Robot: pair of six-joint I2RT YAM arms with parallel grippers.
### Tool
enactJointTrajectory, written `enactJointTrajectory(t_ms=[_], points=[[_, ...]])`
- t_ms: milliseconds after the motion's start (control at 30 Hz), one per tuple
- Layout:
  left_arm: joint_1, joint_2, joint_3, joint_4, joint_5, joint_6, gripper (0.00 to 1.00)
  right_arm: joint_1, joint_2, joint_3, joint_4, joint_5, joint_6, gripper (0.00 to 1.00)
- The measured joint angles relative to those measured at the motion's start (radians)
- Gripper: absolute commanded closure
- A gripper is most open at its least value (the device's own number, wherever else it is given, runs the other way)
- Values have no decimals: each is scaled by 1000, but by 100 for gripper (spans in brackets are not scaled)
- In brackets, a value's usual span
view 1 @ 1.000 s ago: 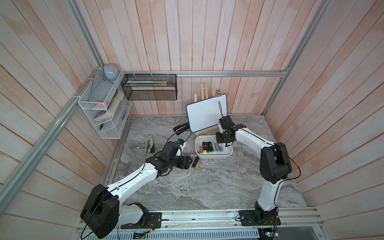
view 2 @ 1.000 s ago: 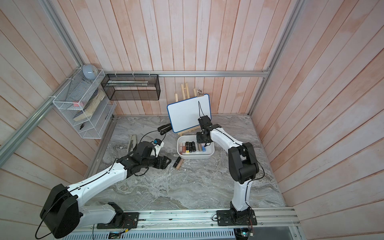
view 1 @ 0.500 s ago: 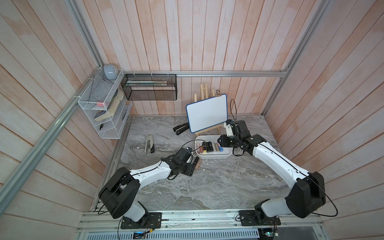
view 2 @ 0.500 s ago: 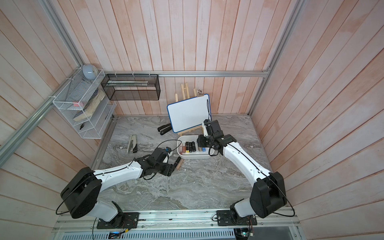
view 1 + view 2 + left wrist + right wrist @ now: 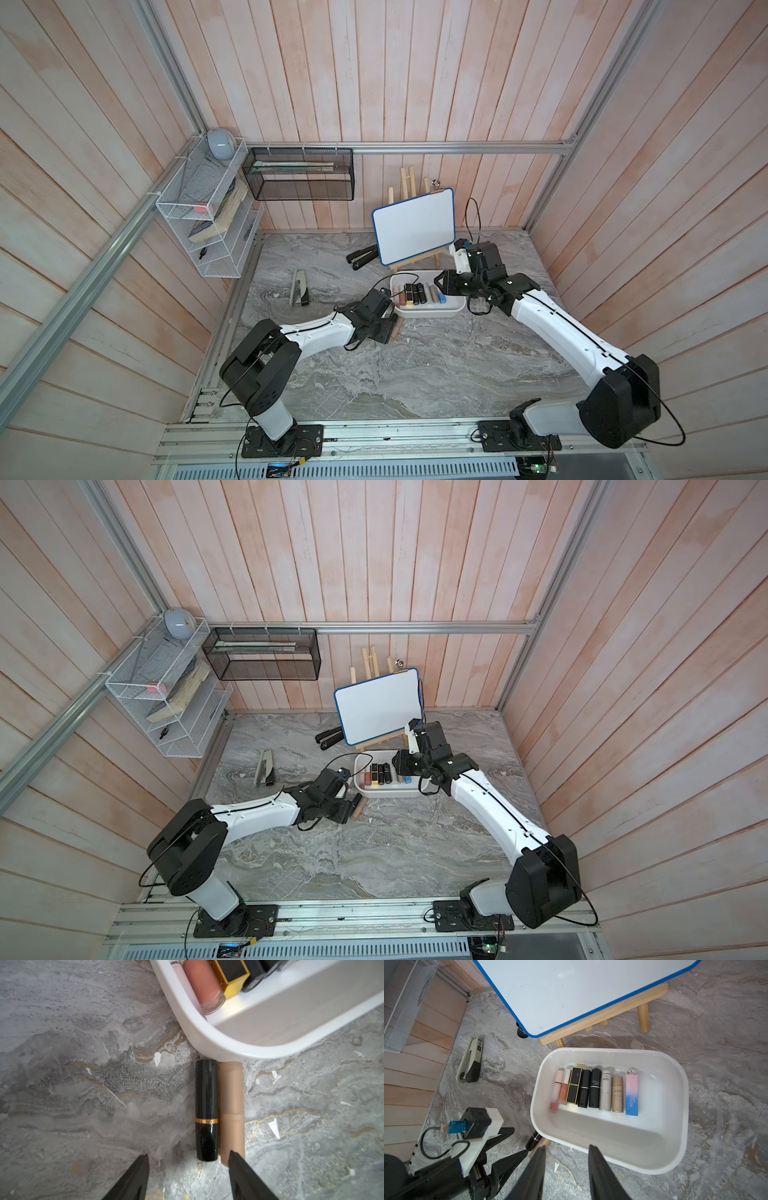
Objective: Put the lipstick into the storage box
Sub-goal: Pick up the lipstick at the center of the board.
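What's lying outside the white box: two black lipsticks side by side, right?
Not both black. The left wrist view shows one black lipstick and one tan lipstick, side by side outside the box.

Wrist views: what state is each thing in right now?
Storage box: upright, holds a row of lipsticks.
Black lipstick: capped, lying on the table outside the box.
Tan lipstick: lying against the black one.
Left hand: open, empty.
Right hand: open, empty.
Whiteboard: upright, blank.
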Motion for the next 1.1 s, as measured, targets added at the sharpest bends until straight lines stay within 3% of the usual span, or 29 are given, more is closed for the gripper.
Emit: enactJointTrajectory(t_ms=[1100], points=[[0, 102, 59, -26, -11, 25, 46, 0, -14, -10, 14, -20, 0, 62]])
